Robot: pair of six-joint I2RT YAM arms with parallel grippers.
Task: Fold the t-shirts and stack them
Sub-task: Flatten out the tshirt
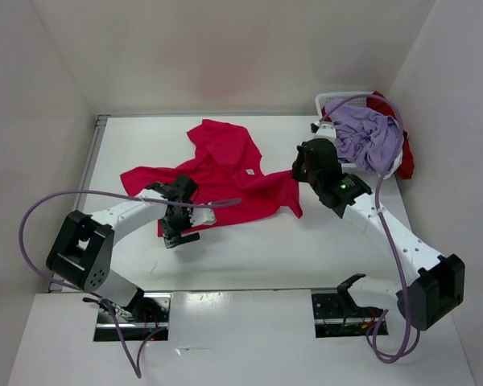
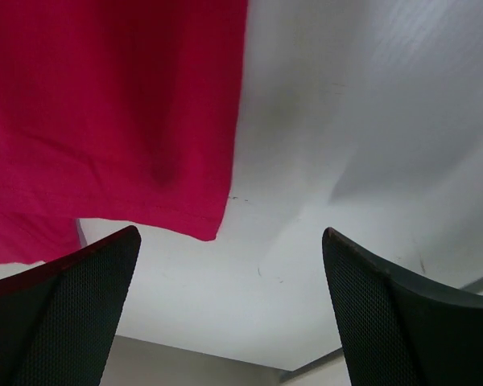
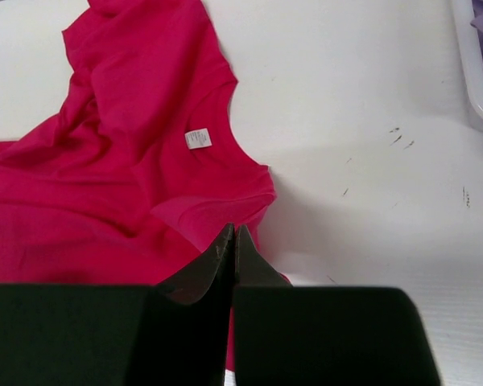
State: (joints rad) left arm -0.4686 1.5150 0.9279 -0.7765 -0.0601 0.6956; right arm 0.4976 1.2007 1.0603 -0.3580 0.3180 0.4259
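A magenta-pink t-shirt point(image 1: 221, 169) lies spread and crumpled on the white table, neck label up. My left gripper point(image 1: 181, 232) hovers at its near-left hem and is open. In the left wrist view the gripper point(image 2: 230, 233) holds nothing, and the shirt's hem corner point(image 2: 105, 104) lies just beyond its fingers. My right gripper point(image 1: 300, 170) is shut at the shirt's right edge. In the right wrist view its tips point(image 3: 234, 231) meet over a raised fold of the pink shirt point(image 3: 129, 145); I cannot tell whether cloth is pinched. A lavender t-shirt point(image 1: 362, 137) and a dark red one point(image 1: 404, 157) lie heaped in the basket.
The white lattice basket point(image 1: 346, 98) stands at the back right corner, and its rim point(image 3: 475, 80) shows in the right wrist view. Walls close in the table at the back and on both sides. Bare white table point(image 1: 258, 257) lies between the shirt and the arm bases.
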